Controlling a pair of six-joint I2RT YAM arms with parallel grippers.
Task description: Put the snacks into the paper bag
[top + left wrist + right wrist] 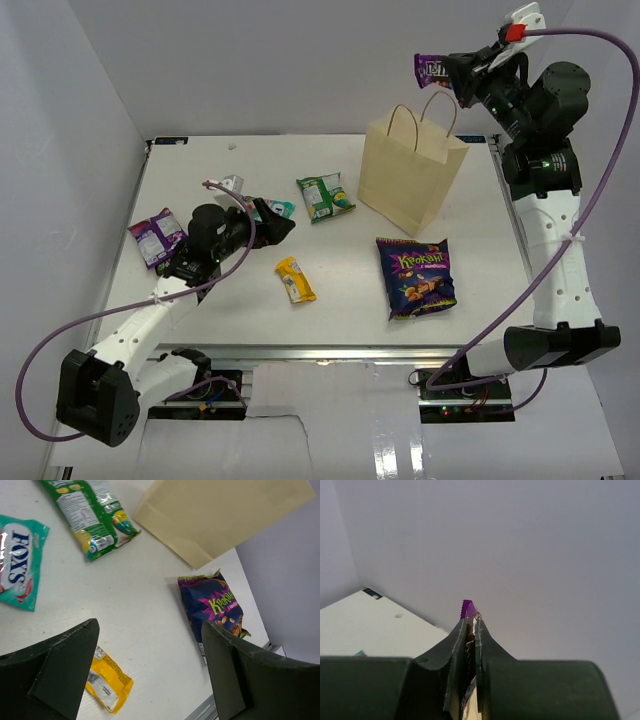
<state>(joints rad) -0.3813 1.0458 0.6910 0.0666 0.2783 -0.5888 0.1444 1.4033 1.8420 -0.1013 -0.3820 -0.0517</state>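
Evidently little was done: the right gripper (450, 72), jaws pinching a dark purple bar (430, 68), hung above the paper bag (410, 185) near the far right corner. The left gripper (272, 218) was spread and empty. The big purple bag (416, 278), yellow bar (295, 279), green pouch (325, 196) and teal pouch (17, 562) lay unpacked.

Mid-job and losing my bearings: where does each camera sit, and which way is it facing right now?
Top external: above and behind the bases, looking down on the table; both arms show, right gripper raised by the paper bag.
Left wrist: low over the table, facing across it toward the bag; its open fingers frame the bottom.
Right wrist: high up, facing the grey wall; its fingers pinch a purple bar.
Shared: top and left wrist both show the paper bag, big purple bag, yellow bar.
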